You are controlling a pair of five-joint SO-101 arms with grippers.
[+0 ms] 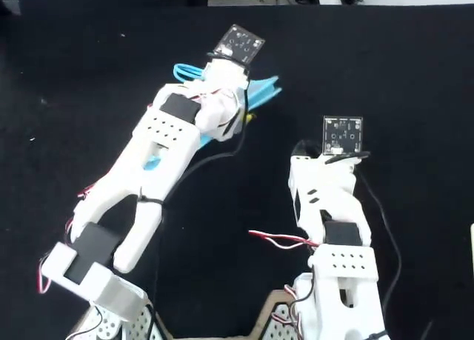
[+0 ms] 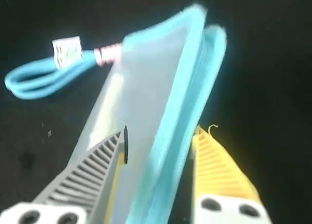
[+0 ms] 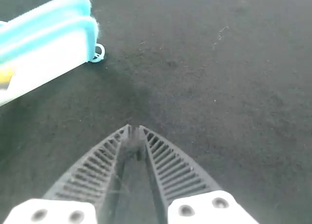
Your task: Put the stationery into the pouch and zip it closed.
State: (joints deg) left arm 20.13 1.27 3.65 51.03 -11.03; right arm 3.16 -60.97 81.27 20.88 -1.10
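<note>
- The light-blue pouch [image 2: 161, 87] is seen at the far side of the black table [image 1: 400, 73], under the left arm's [image 1: 167, 144] wrist; its blue-edged end [image 1: 265, 90] sticks out beside that wrist.
- The pouch is between the opening fingers of the left gripper [image 2: 160, 136], the grey finger [image 2: 92, 170] at one face and the yellow finger [image 2: 217, 168] at the other.
- A blue cord loop [image 2: 36, 80] with a white tag is attached to the pouch's far end.
- A small ring [image 3: 99, 53] is seen at the pouch's corner [image 3: 73, 19].
- The right gripper [image 3: 134, 132] is held near the pouch over bare table, its fingers brought together on nothing.
</note>
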